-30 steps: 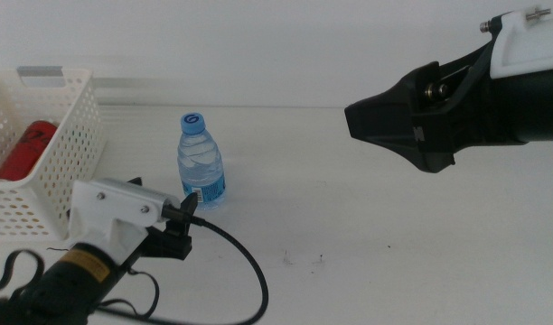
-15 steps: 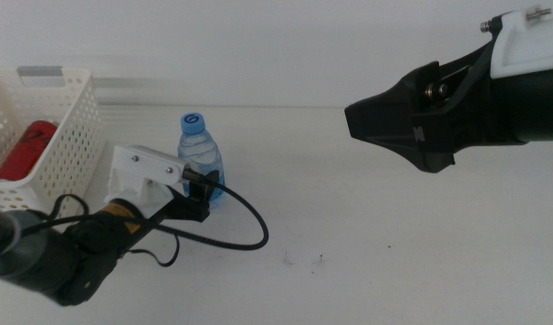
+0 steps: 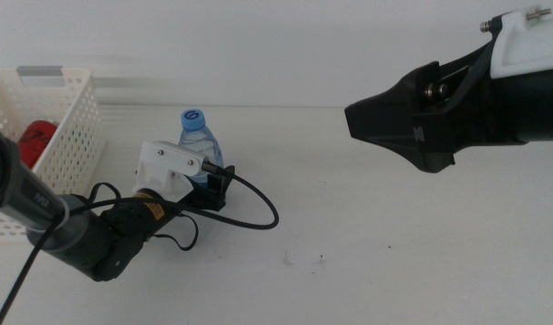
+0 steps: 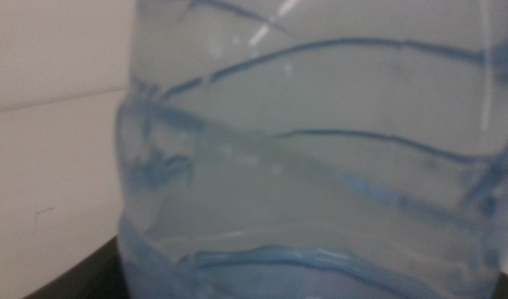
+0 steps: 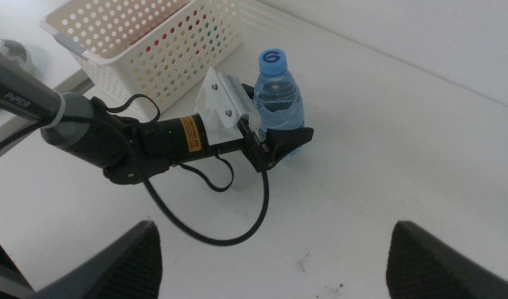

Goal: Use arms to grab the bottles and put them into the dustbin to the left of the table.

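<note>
Now reached in, left gripper (image 5: 275,143) jaws wide around water bottle (image 3: 199,147), not clamped yet; right gripper (image 5: 275,249) open, idle above table (image 3: 394,208).

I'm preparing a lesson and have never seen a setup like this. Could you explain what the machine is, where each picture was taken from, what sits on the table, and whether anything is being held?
These are two robot arms at a white table, each ending in a two-jawed tool. One picture looks down over the table; the other two come from cameras on the arms' wrists. The left tool reaches in low, its jaws on either side of a clear water bottle with a blue cap; they do not squeeze it yet. Its wrist camera sits so close that the bottle fills the picture. The right tool waits raised above the table, jaws wide apart, holding nothing. A white perforated basket stands on the left, with something red inside.
</note>
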Robot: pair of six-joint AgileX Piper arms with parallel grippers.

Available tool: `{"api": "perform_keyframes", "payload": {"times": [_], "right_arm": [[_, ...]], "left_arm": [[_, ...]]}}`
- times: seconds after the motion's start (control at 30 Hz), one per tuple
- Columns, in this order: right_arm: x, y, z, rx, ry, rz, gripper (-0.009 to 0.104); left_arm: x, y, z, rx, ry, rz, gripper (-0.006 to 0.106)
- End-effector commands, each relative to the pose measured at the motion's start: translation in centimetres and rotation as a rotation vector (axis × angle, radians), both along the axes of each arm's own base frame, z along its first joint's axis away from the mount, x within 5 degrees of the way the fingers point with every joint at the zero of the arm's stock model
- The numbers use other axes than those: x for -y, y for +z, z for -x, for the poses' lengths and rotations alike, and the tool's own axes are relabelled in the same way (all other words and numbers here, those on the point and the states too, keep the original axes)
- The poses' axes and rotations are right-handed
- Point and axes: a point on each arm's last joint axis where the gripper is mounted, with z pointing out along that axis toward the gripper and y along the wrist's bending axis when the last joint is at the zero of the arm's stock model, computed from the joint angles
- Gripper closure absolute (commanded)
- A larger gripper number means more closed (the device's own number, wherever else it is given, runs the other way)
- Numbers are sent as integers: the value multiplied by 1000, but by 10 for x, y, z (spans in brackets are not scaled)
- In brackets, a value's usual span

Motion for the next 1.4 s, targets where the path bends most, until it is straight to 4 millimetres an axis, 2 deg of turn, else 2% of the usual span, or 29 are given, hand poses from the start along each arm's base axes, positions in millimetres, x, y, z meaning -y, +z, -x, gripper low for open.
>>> {"api": "perform_keyframes", "payload": {"times": [0.0, 0.07, 0.13, 0.27, 0.3, 0.37, 0.47, 0.6, 0.7, 0.8, 0.97, 1.2, 1.37], "right_arm": [[1, 3, 1, 19, 1, 1, 4], [1, 3, 1, 19, 1, 1, 4], [1, 3, 1, 19, 1, 1, 4], [1, 3, 1, 19, 1, 1, 4], [1, 3, 1, 19, 1, 1, 4], [1, 3, 1, 19, 1, 1, 4], [1, 3, 1, 19, 1, 1, 4], [1, 3, 1, 19, 1, 1, 4], [1, 3, 1, 19, 1, 1, 4], [1, 3, 1, 19, 1, 1, 4], [1, 3, 1, 19, 1, 1, 4], [1, 3, 1, 19, 1, 1, 4], [1, 3, 1, 19, 1, 1, 4]], "left_arm": [[-1, 1, -5, 9, 20, 19, 10], [-2, 1, -6, 5, 25, 17, 16], [-2, 3, -8, 19, 29, 24, 29], [-2, 11, -8, 60, 27, 42, 66], [-1, 25, -3, 74, 13, 62, 85], [-2, 43, 6, 78, 2, 79, 100], [-6, 82, 20, -21, 19, 83, 102], [-13, 139, 32, -173, 49, -45, 102], [-19, 179, 40, -162, 84, -87, 102], [-26, 205, 43, -158, 82, -14, 102], [-36, 221, 38, -200, -33, 34, 102], [-39, 222, 38, -186, -33, 17, 102], [-37, 223, 41, -136, -105, 5, 102]]}}
